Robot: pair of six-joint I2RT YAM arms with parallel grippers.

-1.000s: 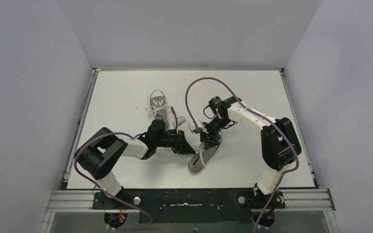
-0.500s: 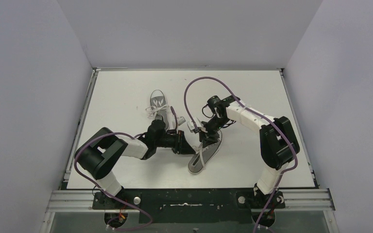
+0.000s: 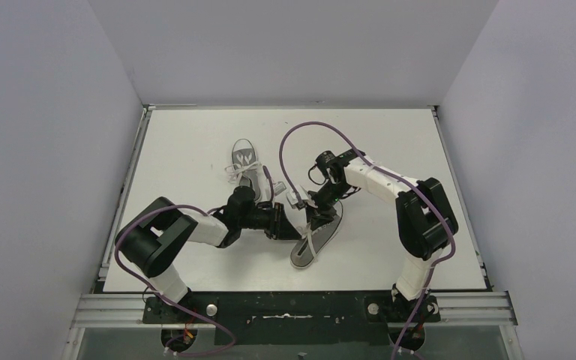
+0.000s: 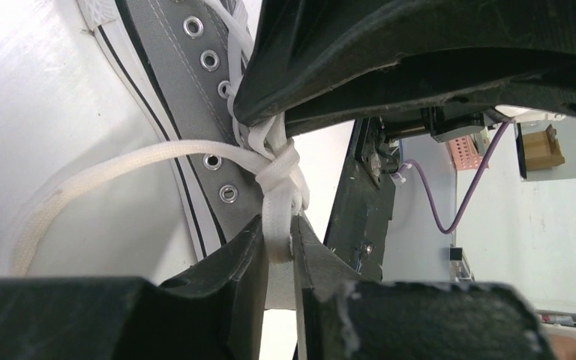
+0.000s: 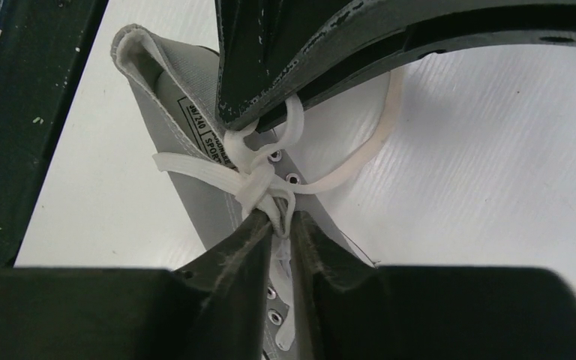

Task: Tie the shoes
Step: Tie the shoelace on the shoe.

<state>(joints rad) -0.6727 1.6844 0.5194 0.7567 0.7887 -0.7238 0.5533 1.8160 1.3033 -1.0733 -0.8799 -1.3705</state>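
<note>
Two small grey canvas sneakers with white laces lie on the table. The near shoe lies mid-table between both grippers; the far shoe lies behind the left arm. My left gripper is shut on a white lace just below the knot over the eyelets. My right gripper is shut on a lace at the same knot from the other side. A loose lace end curves over the table. The two grippers nearly touch above the shoe.
The white tabletop is walled in by white panels on three sides. Purple cables loop above the right arm. The metal rail with both arm bases runs along the near edge.
The right arm's wrist and cable loop have shifted slightly left toward the left gripper. The left arm and both shoes have stayed in place.
</note>
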